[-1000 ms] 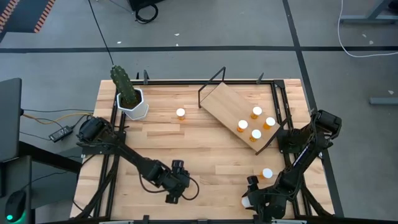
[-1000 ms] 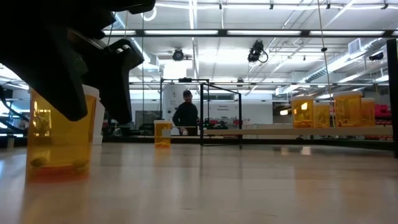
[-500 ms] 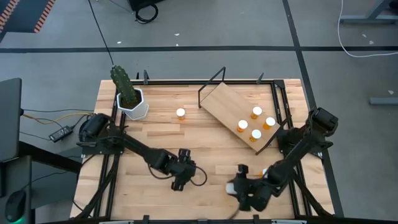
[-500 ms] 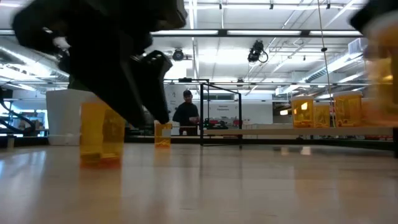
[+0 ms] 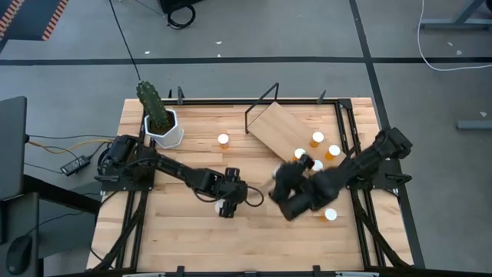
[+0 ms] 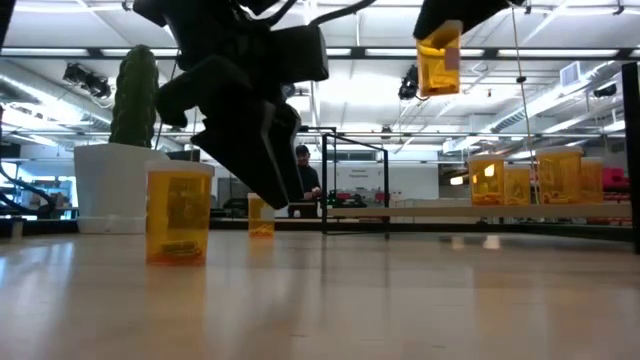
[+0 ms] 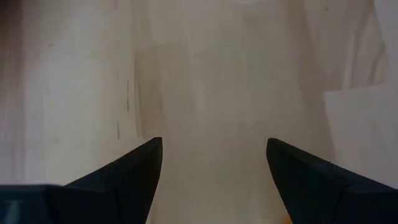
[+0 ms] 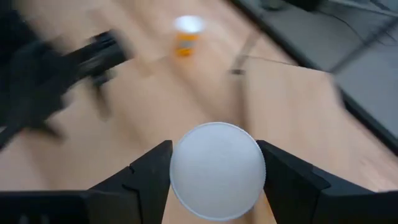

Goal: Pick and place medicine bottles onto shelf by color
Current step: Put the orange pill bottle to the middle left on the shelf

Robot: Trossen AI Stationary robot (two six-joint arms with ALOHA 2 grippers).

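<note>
My right gripper (image 8: pixel 214 146) is shut on a medicine bottle (image 6: pixel 440 60), an amber one with a white cap, held high above the table. In the high view the arm (image 5: pixel 296 188) hangs by the near left edge of the shelf (image 5: pixel 270 127), a tilted wooden board on a black wire frame. Several bottles stand on the shelf (image 5: pixel 317 138). My left gripper (image 7: pixel 214 180) is open near the table's middle with nothing between its fingers. Another bottle (image 6: pixel 178 215) stands upright on the table close by its near side (image 5: pixel 223 206). My right gripper pinches the bottle's white cap (image 8: pixel 180 175) between its two fingers, one on each side. The fingers slant downward. The amber body (image 6: pixel 440 70) hangs below them, a little tilted and lifted clear of the table. My left gripper stands next to the upright bottle; I cannot tell whether a finger touches it.
A cactus in a white pot (image 5: pixel 163 127) stands at the far left. One bottle (image 5: pixel 224 140) stands alone between pot and shelf, another (image 5: pixel 330 215) near the right edge. Black rails (image 5: pixel 342 131) frame the table. A person (image 6: pixel 302 178) stands far behind the table.
My right gripper has risen from the near right corner and swung toward the shelf, turning its wrist, with the bottle lifted clear. My left gripper has swung toward the far edge and a little right. The bottle beside it now stands farther from the near edge, still upright.
</note>
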